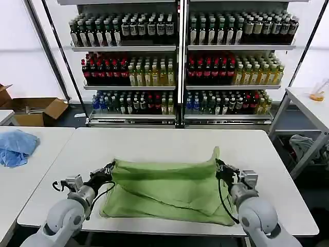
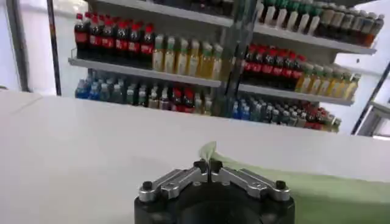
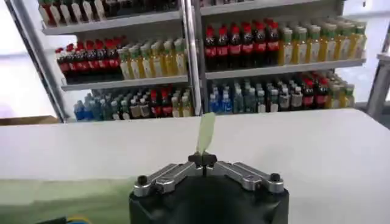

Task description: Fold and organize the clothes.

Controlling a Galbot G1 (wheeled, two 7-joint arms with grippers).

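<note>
Green shirt (image 1: 169, 188) stretched btwn left claw (image 1: 109, 169) & right claw (image 1: 219, 168), both pinching corners.

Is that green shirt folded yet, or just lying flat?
Partly folded. The green shirt lies doubled over on the table, its upper layer's corners pinched by the left gripper and right gripper.

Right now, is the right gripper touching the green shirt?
Touching. In the right wrist view the right gripper has its jaws shut on a corner of the green shirt, which sticks up between them.
</note>
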